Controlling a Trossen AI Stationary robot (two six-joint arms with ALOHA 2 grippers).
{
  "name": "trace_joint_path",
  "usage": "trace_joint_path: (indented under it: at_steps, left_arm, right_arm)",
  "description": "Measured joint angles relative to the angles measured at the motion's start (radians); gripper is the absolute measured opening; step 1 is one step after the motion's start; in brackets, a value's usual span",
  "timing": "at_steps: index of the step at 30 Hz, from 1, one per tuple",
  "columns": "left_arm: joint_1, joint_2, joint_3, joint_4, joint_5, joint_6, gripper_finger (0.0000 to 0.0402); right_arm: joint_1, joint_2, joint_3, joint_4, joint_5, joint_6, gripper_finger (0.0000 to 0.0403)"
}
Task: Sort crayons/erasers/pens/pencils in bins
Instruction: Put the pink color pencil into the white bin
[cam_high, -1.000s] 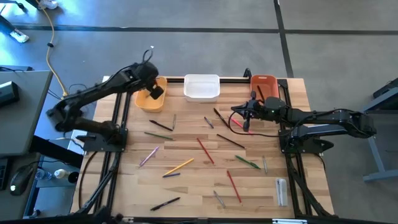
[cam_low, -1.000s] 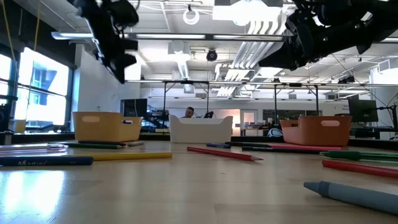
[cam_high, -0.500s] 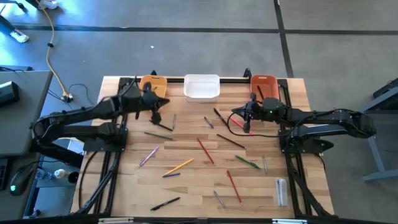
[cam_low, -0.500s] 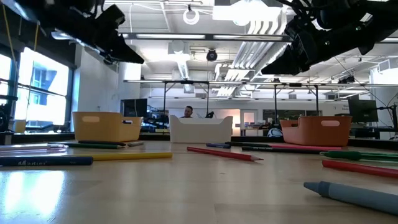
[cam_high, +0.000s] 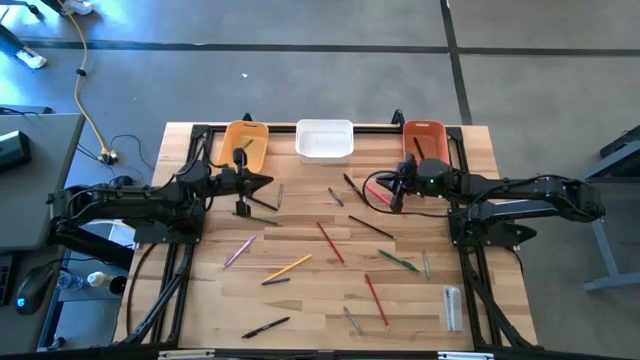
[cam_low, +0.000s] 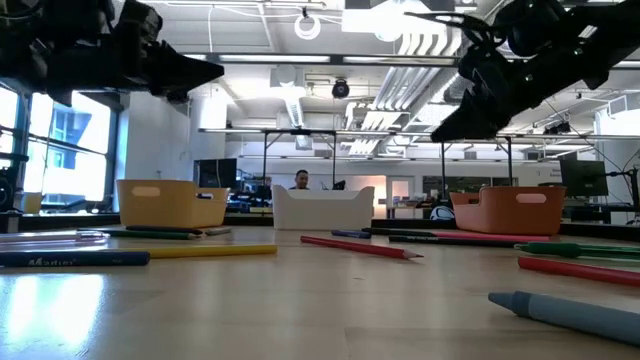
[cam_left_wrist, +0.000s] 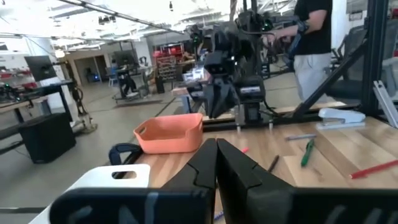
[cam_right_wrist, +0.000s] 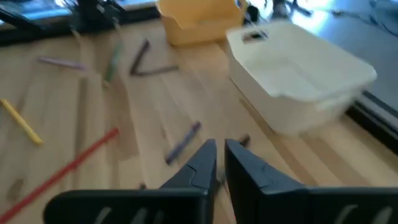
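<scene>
**Both grippers empty over the desk, sticks still scattered**

Left gripper (cam_high: 243, 183) hung just in front of the yellow-orange bin (cam_high: 244, 145), jaws clenched, fingers pressed together in the left wrist view, nothing between them. Right gripper (cam_high: 397, 188) sat in front of the red-orange bin (cam_high: 422, 137), above a red pencil (cam_high: 377, 192). Its jaws stood a narrow slit apart in the right wrist view. Nothing visibly held there. Whether the fingertips touched the desk (cam_high: 300, 300), cannot tell.

Three bins lined the far edge: yellow-orange on the left, white bin (cam_high: 324, 140) in the middle, red-orange on the right. A dark stick-like shape showed inside the yellow-orange bin and another in the red-orange one, too small to identify.

On the desk, counted from the high view:
- About three red pencils, including the long one at centre (cam_high: 331, 242) and one nearer the front (cam_high: 375, 299).
- One yellow-orange pencil (cam_high: 290, 267).
- One pink pencil (cam_high: 239, 251).
- Roughly three green pencils, e.g. (cam_high: 398, 261).
- Several dark pens, e.g. near the front edge (cam_high: 266, 327) and one at centre right (cam_high: 371, 227). Exact number unclear.
- One whitish oblong item (cam_high: 453, 306) at the front right.
</scene>
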Motion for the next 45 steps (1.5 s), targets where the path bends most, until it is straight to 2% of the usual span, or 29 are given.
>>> trace_joint_path:
  at_steps: [5, 9, 16, 21, 30, 33, 39, 45]
  left_arm:
    - [0.0, 0.0, -0.018, 0.006, -0.006, -0.001, 0.0]
    - [0.0, 0.0, -0.018, 0.015, -0.024, -0.002, 0.0]
    - [0.0, 0.0, -0.018, 0.013, -0.03, -0.009, 0.0]
    - [0.0, 0.0, -0.018, 0.013, -0.03, -0.01, 0.0]
    - [0.0, 0.0, -0.018, 0.013, -0.03, -0.01, 0.0]
    - [0.0, 0.0, -0.018, 0.012, -0.03, -0.01, 0.0]
    - [0.0, 0.001, -0.018, 0.009, -0.03, -0.01, 0.0]
    - [0.0, 0.001, -0.018, 0.009, -0.03, -0.01, 0.0]
  right_arm:
    - [0.0, 0.016, 0.05, -0.209, 0.069, 0.107, 0.0072]
    - [-0.003, 0.078, 0.1, -0.305, 0.128, 0.16, 0.0087]
    - [-0.003, 0.285, 0.179, -0.367, 0.072, 0.167, 0.0092]
    - [-0.003, 0.42, 0.244, -0.431, 0.068, 0.159, 0.0092]
    - [-0.026, 0.597, 0.361, -0.522, 0.063, 0.159, 0.0092]
    - [-0.053, 0.644, 0.378, -0.524, 0.025, 0.159, 0.0092]
    - [-0.094, 0.7, 0.399, -0.524, -0.007, 0.159, 0.0078]
    - [-0.101, 0.7, 0.398, -0.524, -0.01, 0.133, 0.003]
